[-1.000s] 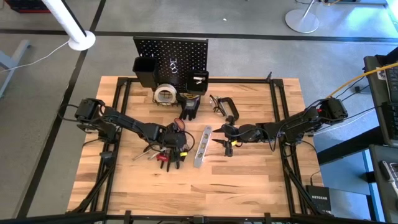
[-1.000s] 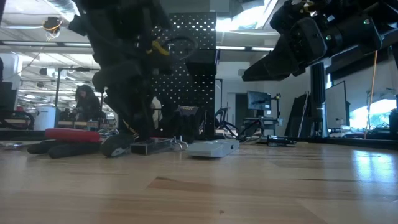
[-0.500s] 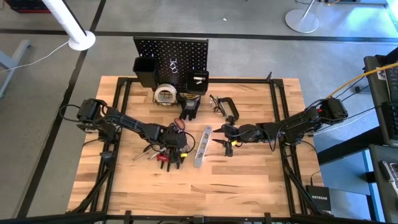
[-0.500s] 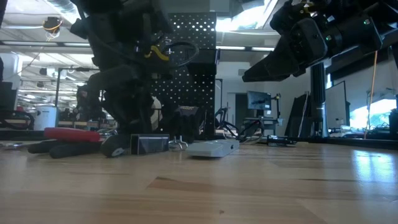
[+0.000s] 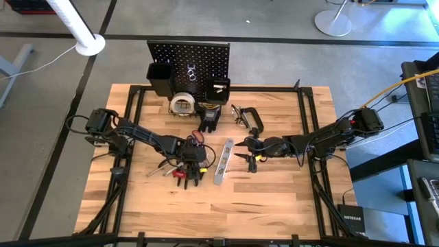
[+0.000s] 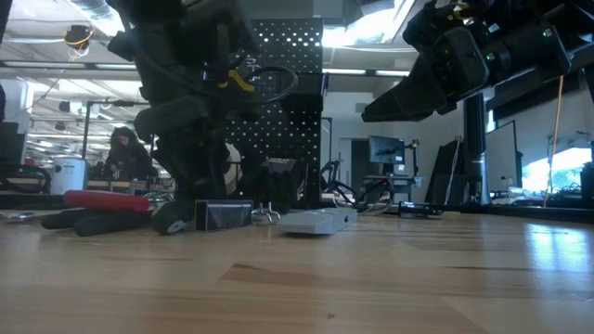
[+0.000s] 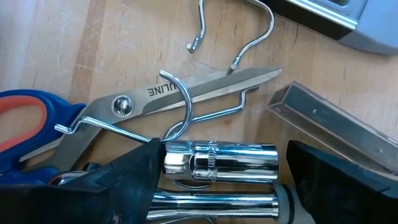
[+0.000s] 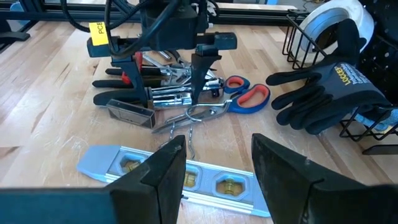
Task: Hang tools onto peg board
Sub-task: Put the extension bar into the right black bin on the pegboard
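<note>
Overhead, the high camera looks straight down on the whole table (image 5: 274,199), while the low one sits at tabletop height, facing level toward the peg board (image 6: 278,74). The left wrist camera hangs very close over scissors (image 7: 186,96) just beyond its fingers (image 7: 124,186); the right wrist camera, farther back, shares those scissors (image 8: 239,96) ahead of its fingers (image 8: 158,174).

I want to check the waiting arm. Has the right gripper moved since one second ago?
No. In the high view the right gripper hangs at the same spot beside the silver level bar, fingers open.

Tools (image 5: 184,168) piled flat mid-table; peg board (image 5: 188,60) upright at far edge.
</note>
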